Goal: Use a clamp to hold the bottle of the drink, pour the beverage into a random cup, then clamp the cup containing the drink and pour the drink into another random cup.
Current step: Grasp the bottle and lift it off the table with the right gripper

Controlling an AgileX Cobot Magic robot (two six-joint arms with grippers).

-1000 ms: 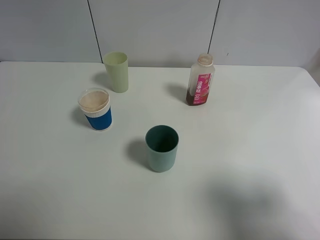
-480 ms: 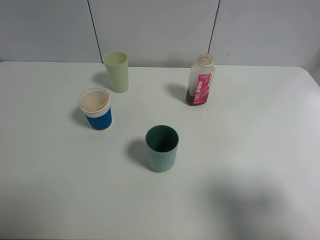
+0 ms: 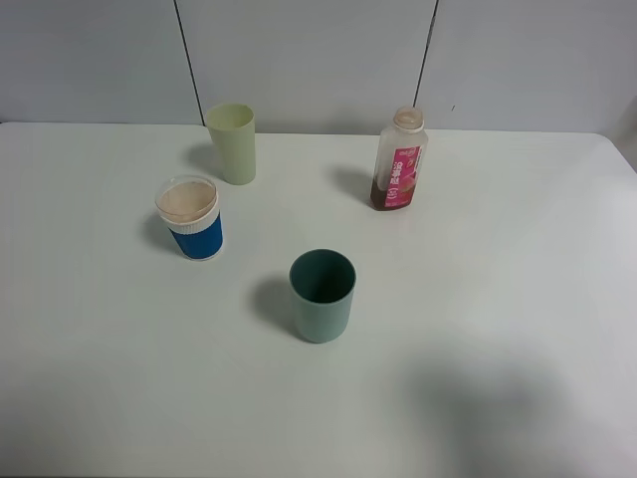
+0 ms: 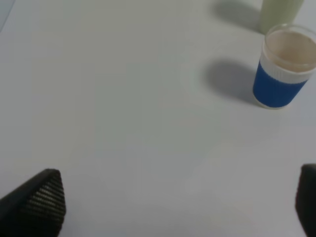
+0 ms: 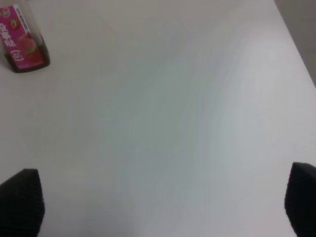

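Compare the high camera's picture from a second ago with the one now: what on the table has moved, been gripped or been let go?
Nothing has visibly changed. The bottle, the teal cup, the blue cup and the pale green cup all stand upright and apart, exactly where they stood before, and nothing has been taken hold of or let go.

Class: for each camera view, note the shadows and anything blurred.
Exterior high: soft shadows lie left of the teal plastic tumbler and the translucent pink-labelled bottle, with a faint patch on the white table lower right. Left wrist: the left gripper shows blurred dark tips. Right wrist: soft, even light.
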